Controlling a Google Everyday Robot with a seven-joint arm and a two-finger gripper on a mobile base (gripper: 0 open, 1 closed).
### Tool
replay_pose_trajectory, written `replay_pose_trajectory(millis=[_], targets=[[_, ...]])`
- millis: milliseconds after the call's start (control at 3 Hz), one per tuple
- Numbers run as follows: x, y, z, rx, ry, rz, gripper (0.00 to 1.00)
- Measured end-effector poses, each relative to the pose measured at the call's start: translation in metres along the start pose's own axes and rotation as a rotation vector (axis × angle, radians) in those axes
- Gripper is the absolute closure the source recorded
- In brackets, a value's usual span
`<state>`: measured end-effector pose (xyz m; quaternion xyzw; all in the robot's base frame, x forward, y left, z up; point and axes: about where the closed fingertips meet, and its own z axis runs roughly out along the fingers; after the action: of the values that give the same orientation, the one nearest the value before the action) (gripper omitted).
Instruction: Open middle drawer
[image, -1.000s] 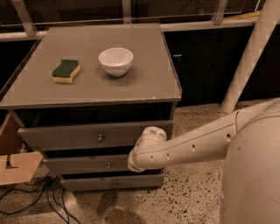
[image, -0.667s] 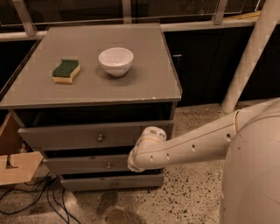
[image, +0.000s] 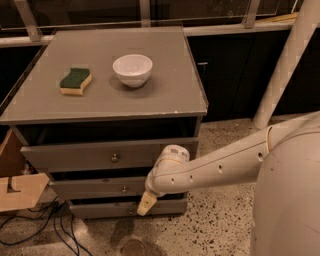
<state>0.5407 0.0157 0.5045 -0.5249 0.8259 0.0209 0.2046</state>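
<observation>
The middle drawer (image: 95, 189) is a long grey front with a small round metal knob (image: 124, 189) at its centre. It sits under the taller top drawer (image: 75, 157) and above the slim bottom drawer (image: 105, 208). My gripper (image: 143, 204) hangs from the cream arm (image: 215, 167) that reaches in from the right. It is just right of and below the middle knob, in front of the drawers' right part, and hides that end of the middle drawer. It does not visibly hold the knob.
On the cabinet top (image: 165, 95) stand a white bowl (image: 132, 69) and a green-and-yellow sponge (image: 75, 81). A cardboard box (image: 17, 190) and cables (image: 47, 222) lie on the floor at the left. A white post (image: 287, 65) stands at the right.
The gripper's tip now reaches a little lower and to the left, in front of the lower drawers. The drawers, bowl and sponge have not visibly moved.
</observation>
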Motion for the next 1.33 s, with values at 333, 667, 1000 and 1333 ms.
replay_pose_trajectory(millis=[333,667,1000,1333], targets=[[0.0,0.0,0.0,0.0,0.0,0.0,0.0],[-0.002,-0.001,0.005,0.011,0.013,-0.021,0.0],[-0.002,-0.004,0.009,0.017,0.024,-0.024,0.0],[-0.004,-0.021,0.031,0.044,0.063,-0.055,0.0]])
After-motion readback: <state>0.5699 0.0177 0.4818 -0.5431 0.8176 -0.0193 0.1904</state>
